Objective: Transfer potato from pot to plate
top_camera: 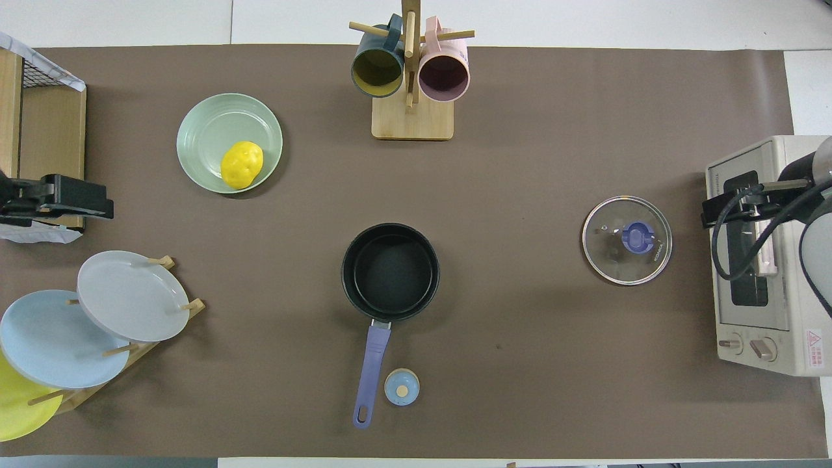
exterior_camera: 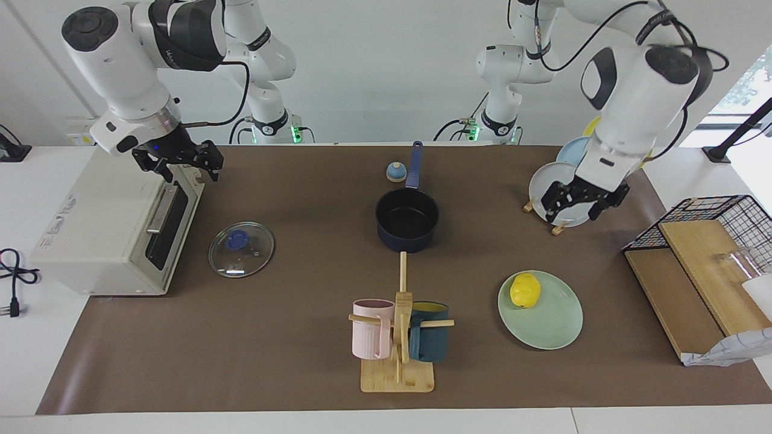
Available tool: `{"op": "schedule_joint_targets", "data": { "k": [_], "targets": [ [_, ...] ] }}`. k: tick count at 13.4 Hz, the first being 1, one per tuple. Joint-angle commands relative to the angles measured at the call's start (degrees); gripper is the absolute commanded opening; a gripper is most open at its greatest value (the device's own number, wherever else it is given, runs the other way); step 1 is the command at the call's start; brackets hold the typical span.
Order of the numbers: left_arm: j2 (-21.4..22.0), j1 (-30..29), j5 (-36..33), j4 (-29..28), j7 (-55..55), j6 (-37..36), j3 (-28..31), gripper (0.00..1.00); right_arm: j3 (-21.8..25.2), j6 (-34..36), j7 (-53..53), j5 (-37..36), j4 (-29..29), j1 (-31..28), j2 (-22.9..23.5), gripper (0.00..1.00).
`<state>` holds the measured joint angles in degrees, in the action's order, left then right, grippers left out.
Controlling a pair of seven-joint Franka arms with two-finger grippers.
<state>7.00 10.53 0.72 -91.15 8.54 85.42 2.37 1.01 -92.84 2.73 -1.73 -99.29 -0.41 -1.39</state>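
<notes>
Brown matting covers the bench (exterior_camera: 289, 361), and on it we see a cream metal toaster oven (exterior_camera: 108, 229) at the facing frame's left edge. Above its top hangs the right gripper (exterior_camera: 181, 161), jaws released and holding nothing. The left gripper (exterior_camera: 580, 202), upper right of that frame, also stands spread and bare over the plate rack (exterior_camera: 558, 196). Mid-frame sits the dark navy saucepan (exterior_camera: 407, 220); lower right, the mint-green round plate (exterior_camera: 552, 319) carries the small yellow potato (exterior_camera: 525, 290).
</notes>
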Motion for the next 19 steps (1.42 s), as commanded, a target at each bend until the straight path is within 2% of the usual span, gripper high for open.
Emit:
{"op": "schedule_joint_targets", "data": {
  "k": [1, 3, 8, 10, 13, 15, 17, 19],
  "targets": [
    [3.8, -2.5, 0.3, -1.8, -4.1, -3.8, -0.3, 1.00, -0.4, 0.9, -0.9, 0.4, 0.1, -0.6, -0.4, 1.00],
    [4.7, -3.8, 0.2, -2.3, -7.6, -4.7, -0.3, 1.00, -0.4, 0.9, -0.9, 0.4, 0.1, -0.6, -0.4, 1.00],
    [5.9, -5.9, 0.3, -5.0, -11.3, -1.5, 0.0, 1.00, -0.4, 1.0, -0.9, 0.4, 0.1, -0.6, -0.4, 1.00],
    [4.3, -5.0, 0.2, -3.5, -11.2, -1.2, 0.7, 1.00, -0.4, 1.0, -0.9, 0.4, 0.1, -0.6, -0.4, 1.00],
    [-1.0, -3.5, 0.2, 1.9, -11.0, -2.8, 2.1, 1.00, -0.4, 1.0, -0.9, 0.4, 0.1, -0.6, -0.4, 1.00],
    [-3.3, -3.5, 0.2, 2.6, -10.9, -2.9, 2.0, 1.00, -0.4, 1.0, -0.9, 0.4, 0.1, -0.6, -0.4, 1.00],
    [-3.5, -3.4, 0.2, 0.5, -11.3, -2.5, 2.1, 1.00, -0.4, 0.9, -0.9, 0.4, 0.1, -0.6, -0.4, 1.00],
    [-2.7, -2.9, 0.2, -4.3, -11.3, -1.8, 3.1, 1.00, -0.4, 1.0, -0.9, 0.4, 0.1, -0.6, -0.4, 1.00]
  ]
}}
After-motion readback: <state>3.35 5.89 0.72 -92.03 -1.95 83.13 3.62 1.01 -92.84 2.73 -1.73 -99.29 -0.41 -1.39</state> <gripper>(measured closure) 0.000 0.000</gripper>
